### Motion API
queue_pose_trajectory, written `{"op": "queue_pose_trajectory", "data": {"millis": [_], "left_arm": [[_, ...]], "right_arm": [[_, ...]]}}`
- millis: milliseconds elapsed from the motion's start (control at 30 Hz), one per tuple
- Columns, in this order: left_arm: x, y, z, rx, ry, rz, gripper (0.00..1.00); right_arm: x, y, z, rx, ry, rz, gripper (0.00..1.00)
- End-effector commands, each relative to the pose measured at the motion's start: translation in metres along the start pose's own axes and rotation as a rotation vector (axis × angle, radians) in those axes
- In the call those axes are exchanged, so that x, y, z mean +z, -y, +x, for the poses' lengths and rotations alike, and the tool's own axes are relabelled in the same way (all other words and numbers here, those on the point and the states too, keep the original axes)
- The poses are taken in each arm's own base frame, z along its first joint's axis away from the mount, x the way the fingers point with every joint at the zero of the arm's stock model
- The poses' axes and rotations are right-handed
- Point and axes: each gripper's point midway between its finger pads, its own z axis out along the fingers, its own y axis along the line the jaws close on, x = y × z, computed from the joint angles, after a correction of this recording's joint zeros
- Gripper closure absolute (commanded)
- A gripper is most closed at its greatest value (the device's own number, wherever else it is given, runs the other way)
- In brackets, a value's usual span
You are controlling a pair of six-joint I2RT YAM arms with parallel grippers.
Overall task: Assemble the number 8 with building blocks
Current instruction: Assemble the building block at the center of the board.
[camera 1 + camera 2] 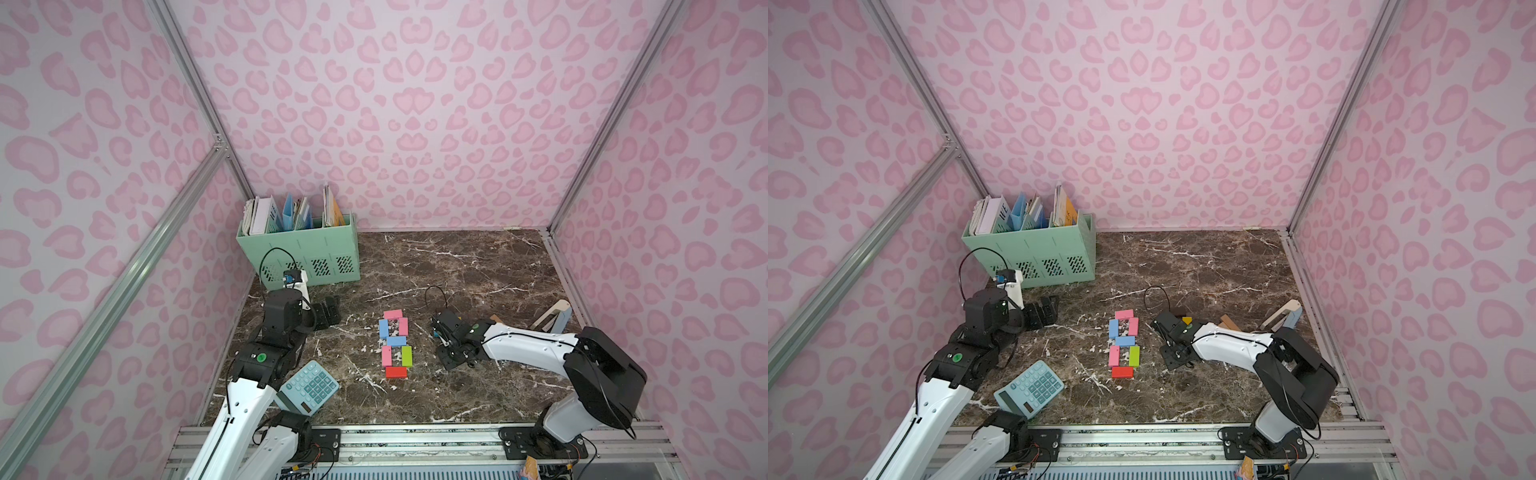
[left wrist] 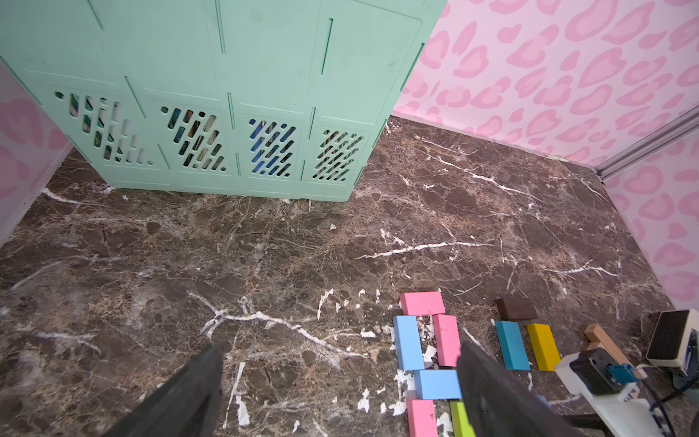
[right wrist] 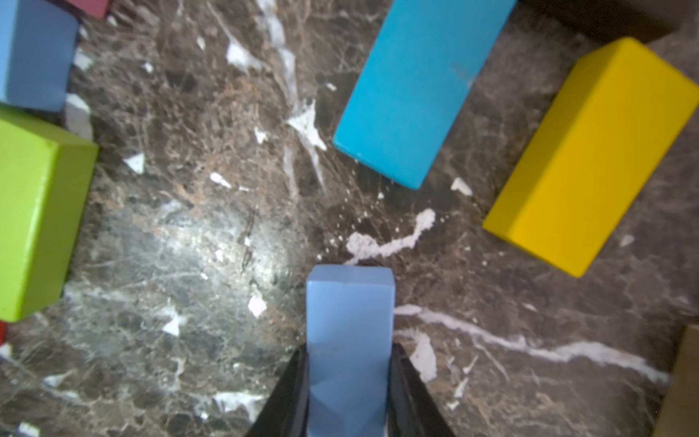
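Pink leopard-print walls [image 1: 415, 104] box in a dark marble tabletop [image 1: 478, 266]. Mid-table, seven building blocks [image 1: 396, 340] form an 8: three pink, two light blue, one green, one red. Just beside it the right gripper [image 3: 350, 352] clamps another light-blue block [image 3: 348, 302]; the left gripper [image 2: 342, 348] gapes empty.

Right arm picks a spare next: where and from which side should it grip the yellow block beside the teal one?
Come straight down, jaws across the yellow block mid-length, on its long sides. It lies flat, so its narrow width suits the jaws. One finger must drop into the gap beside the teal block, which looks wide enough. The right gripper must first release its light blue block.
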Motion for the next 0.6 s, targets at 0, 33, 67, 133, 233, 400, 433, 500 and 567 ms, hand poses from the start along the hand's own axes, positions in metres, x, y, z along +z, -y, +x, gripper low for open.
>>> {"op": "queue_pose_trajectory", "data": {"millis": [0,33,67,133,233,400,433,500,567], "left_arm": [[-0.002,0.001,-0.005,0.011,0.017,0.001,0.02],[-0.001,0.001,-0.005,0.011,0.016,0.002,0.02],[-0.001,0.001,-0.005,0.011,0.016,0.001,0.01],[-0.001,0.001,-0.005,0.011,0.015,0.002,0.01],[-0.001,0.002,-0.005,0.012,0.013,0.004,0.02],[0.0,0.002,-0.004,0.012,0.009,0.005,0.01],[0.0,0.002,-0.004,0.011,0.01,0.008,0.01],[0.0,0.002,-0.003,0.011,0.007,0.006,0.01],[0.0,0.002,-0.003,0.011,0.008,0.007,0.01]], "right_arm": [[-0.002,0.011,0.009,0.011,-0.032,0.068,0.55],[-0.003,0.012,0.009,0.016,-0.033,0.077,0.51],[-0.005,0.014,0.011,0.021,-0.036,0.085,0.47],[-0.008,0.016,0.014,0.028,-0.039,0.097,0.41],[-0.011,0.02,0.022,0.046,-0.052,0.11,0.35],[-0.013,0.019,0.029,0.065,-0.06,0.098,0.31],[-0.013,0.02,0.03,0.07,-0.061,0.104,0.31],[-0.011,0.025,0.031,0.078,-0.069,0.132,0.31],[-0.01,0.03,0.03,0.093,-0.073,0.16,0.31]]}}
